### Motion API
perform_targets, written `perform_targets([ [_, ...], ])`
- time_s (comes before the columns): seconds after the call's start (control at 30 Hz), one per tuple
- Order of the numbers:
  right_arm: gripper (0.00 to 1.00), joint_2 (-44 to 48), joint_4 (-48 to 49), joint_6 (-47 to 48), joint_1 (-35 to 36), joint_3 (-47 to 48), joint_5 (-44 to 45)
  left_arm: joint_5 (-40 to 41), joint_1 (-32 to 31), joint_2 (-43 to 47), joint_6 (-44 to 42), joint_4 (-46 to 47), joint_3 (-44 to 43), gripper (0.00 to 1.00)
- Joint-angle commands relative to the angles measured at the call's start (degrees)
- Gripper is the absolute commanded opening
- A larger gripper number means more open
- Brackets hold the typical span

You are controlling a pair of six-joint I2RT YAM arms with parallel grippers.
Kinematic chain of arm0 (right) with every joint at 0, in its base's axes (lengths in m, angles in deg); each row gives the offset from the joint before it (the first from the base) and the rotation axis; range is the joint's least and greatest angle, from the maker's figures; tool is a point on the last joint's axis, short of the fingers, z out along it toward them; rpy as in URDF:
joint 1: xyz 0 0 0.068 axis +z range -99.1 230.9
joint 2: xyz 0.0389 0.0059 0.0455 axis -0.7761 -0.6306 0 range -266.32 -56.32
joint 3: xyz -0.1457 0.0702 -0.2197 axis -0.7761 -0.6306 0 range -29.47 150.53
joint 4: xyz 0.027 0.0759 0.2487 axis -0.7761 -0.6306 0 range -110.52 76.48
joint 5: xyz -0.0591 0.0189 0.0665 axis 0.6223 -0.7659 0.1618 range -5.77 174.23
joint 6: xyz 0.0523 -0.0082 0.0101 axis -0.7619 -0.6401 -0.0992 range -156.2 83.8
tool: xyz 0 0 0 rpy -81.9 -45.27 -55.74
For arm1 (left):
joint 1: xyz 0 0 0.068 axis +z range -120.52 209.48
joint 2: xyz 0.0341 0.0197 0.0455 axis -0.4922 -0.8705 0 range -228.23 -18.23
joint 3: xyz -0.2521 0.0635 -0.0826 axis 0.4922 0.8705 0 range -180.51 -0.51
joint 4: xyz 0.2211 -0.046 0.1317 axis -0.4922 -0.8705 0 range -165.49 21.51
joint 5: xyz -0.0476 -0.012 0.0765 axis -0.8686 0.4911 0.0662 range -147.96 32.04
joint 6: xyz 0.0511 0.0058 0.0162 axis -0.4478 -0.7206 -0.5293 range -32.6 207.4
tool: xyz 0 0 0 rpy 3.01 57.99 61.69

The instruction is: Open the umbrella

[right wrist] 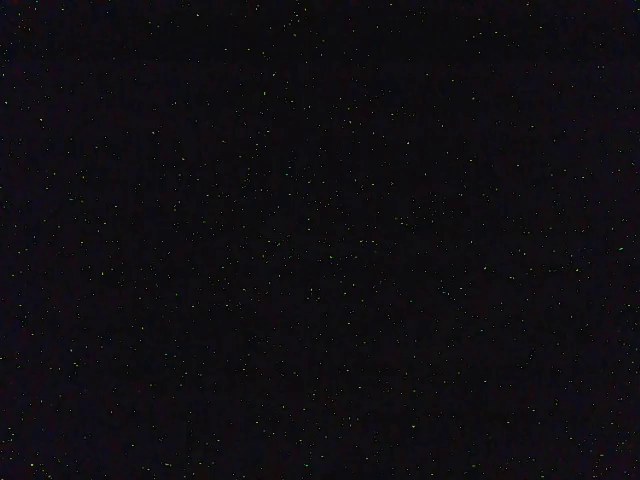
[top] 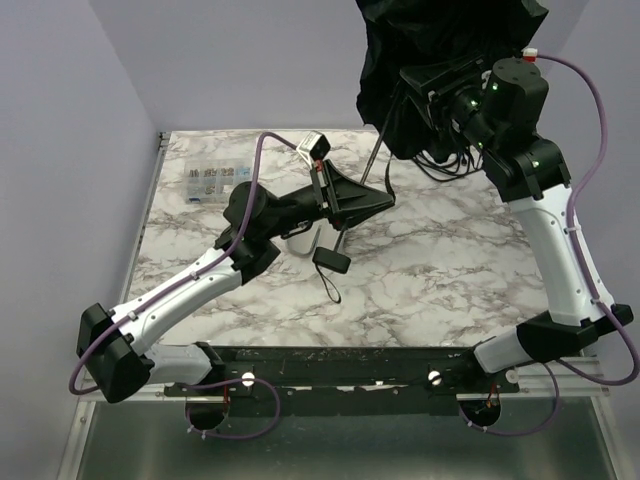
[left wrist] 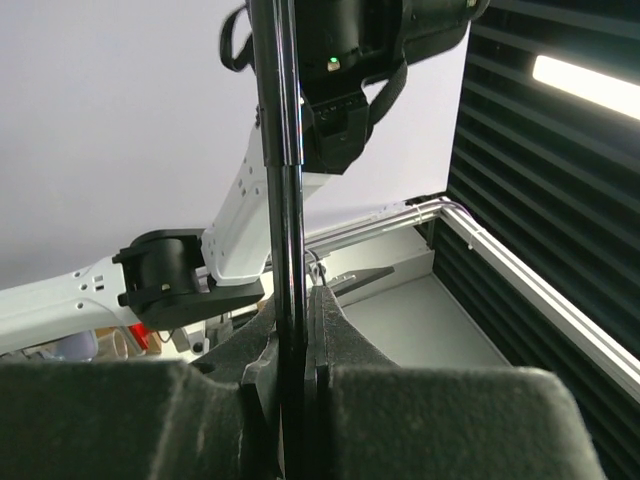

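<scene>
The umbrella hangs high at the back, and its black fabric canopy point(top: 440, 40) drapes over the end of my right arm point(top: 500, 100). A thin shaft point(top: 377, 160) runs down from the canopy to my left gripper point(top: 372, 200). In the left wrist view the black shaft point(left wrist: 285, 150) stands upright between the foam pads, with the left gripper point(left wrist: 298, 310) shut on it. The umbrella's black handle with a wrist strap hangs below that gripper. My right gripper is buried in the fabric, and the right wrist view is entirely black.
A small clear compartment box point(top: 213, 181) lies at the back left of the marble table point(top: 430, 270). Something white point(top: 300, 240) sits under the left wrist. Black cables point(top: 445, 165) loop behind the right arm. Lilac walls close off the left and back sides.
</scene>
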Motion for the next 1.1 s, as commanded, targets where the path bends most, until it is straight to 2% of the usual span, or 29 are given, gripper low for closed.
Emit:
perform_targets([
  [0.0, 0.50, -2.8, 1.5, 1.1, 0.4, 2.1, 4.6, -4.2, -0.5, -0.5, -3.6, 7.3, -5.5, 0.00],
  [0.2, 0.46, -5.0, 1.4, 2.7, 0.4, 4.3, 8.2, -6.6, -0.5, -1.2, -5.9, 4.6, -7.6, 0.00],
  [0.4, 0.36, -4.5, 7.4, 4.5, 0.4, 2.4, 13.0, -10.3, -0.6, -1.3, -10.6, -2.3, -10.6, 0.00],
  [0.47, 0.24, -4.7, 8.9, 5.7, 0.4, 2.8, 13.0, -11.9, -0.8, -1.4, -13.7, -7.1, -12.5, 0.00],
  [0.53, 0.05, -5.2, 8.7, 6.7, 0.4, 3.9, 12.0, -13.4, -0.7, -1.3, -18.3, -14.3, -15.1, 0.00],
  [0.57, 0.01, -5.4, 8.1, 6.9, 0.4, 4.5, 11.4, -13.8, -0.7, -1.1, -20.9, -20.1, -16.8, 0.06],
  [0.7, 0.01, -4.4, 6.1, 6.3, 0.4, 3.6, 8.9, -11.6, -0.7, -0.8, -34.5, -41.8, -23.1, 0.42],
  [0.77, 0.01, -2.9, 6.9, 6.2, 0.4, 1.4, 7.3, -10.4, -0.7, -1.0, -39.0, -49.2, -25.4, 0.48],
  [0.9, 0.01, -0.8, 8.9, 5.9, 0.3, -2.2, 5.2, -10.6, -0.7, -3.2, -45.9, -62.0, -30.6, 0.48],
  [1.07, 0.01, -0.1, 10.5, 7.2, 0.4, -2.5, 4.5, -12.9, -0.9, -4.8, -52.3, -72.0, -33.7, 0.45],
])
